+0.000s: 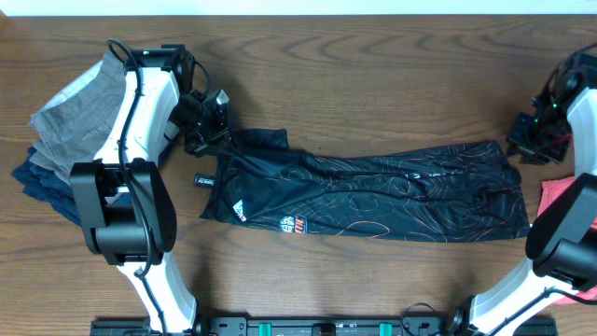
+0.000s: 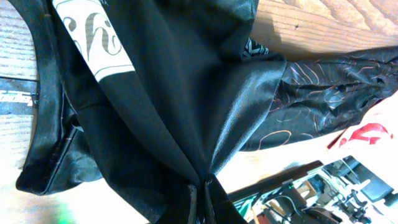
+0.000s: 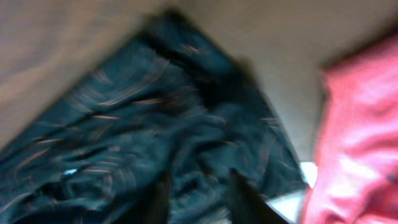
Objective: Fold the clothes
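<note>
The black jersey point(image 1: 373, 191) with fine orange contour lines lies stretched left to right across the table, logos near its front left edge. My left gripper point(image 1: 207, 119) is shut on the jersey's upper left corner, lifting a fold; in the left wrist view the black cloth point(image 2: 174, 106) gathers into the closed jaws point(image 2: 202, 196). My right gripper point(image 1: 539, 140) is open, just off the jersey's upper right end. In the blurred right wrist view its fingers point(image 3: 199, 196) are spread above the patterned cloth point(image 3: 124, 137), holding nothing.
Folded grey and navy trousers point(image 1: 65, 140) lie stacked at the far left under the left arm. A red shirt point(image 1: 567, 201) lies at the right edge, also in the right wrist view point(image 3: 357, 130). Arm bases stand along the front edge.
</note>
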`<state>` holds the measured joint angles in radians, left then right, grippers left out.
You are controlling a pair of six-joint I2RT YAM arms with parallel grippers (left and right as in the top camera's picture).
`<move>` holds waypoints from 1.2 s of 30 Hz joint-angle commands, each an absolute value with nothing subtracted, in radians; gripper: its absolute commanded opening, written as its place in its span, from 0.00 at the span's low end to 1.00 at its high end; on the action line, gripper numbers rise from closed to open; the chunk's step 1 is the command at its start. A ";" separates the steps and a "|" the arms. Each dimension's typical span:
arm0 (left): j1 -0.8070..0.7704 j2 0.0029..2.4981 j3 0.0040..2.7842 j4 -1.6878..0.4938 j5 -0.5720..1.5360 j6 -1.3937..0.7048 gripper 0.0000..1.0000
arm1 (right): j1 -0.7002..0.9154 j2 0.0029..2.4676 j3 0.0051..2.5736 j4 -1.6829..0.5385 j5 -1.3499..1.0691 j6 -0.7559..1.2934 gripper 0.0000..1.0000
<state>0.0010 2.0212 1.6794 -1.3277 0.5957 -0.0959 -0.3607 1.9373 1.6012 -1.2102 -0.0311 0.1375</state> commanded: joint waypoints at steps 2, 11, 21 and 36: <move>0.001 1.991 1.673 -1.324 0.591 -0.075 0.06 | -0.305 1.933 1.532 -1.110 -0.089 0.100 0.44; 0.001 1.991 1.673 -1.312 0.591 -0.075 0.06 | -0.289 1.933 1.369 -0.850 -0.027 0.187 0.55; 0.001 1.991 1.673 -1.299 0.591 -0.075 0.06 | -0.287 1.933 1.232 -0.625 -0.027 0.213 0.56; 0.001 1.991 1.673 -1.293 0.591 -0.075 0.06 | -0.287 1.933 1.217 -0.560 -0.023 0.224 0.25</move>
